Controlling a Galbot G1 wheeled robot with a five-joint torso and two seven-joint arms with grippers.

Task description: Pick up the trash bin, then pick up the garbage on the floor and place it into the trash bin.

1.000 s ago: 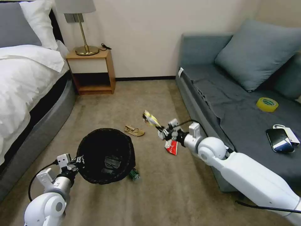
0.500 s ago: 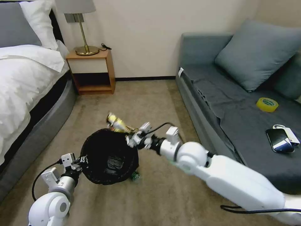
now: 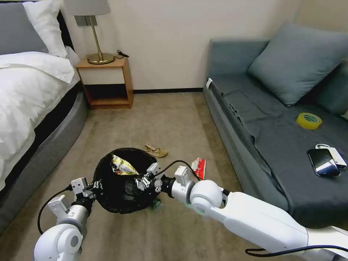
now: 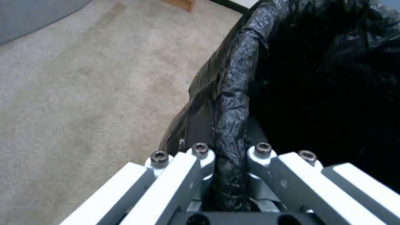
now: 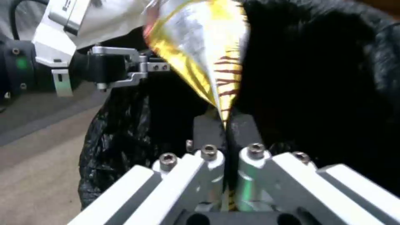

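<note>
With the left gripper (image 4: 229, 175) pinching the rim of the trash bin (image 3: 125, 181) and the right gripper (image 5: 225, 137) clamped on the gold snack wrapper (image 3: 122, 166) over the bin's mouth, a sideways release could let the light foil catch the liner and slide off outside the rim.

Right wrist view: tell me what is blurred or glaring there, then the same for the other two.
Right wrist view: the snack wrapper is motion-smeared with bright foil glare, and the trash bin interior is featureless black. Left wrist view: the bag over the rim shows grey sheen, the inside crushed to black. Head view: evenly lit, the right gripper slightly soft.
</note>
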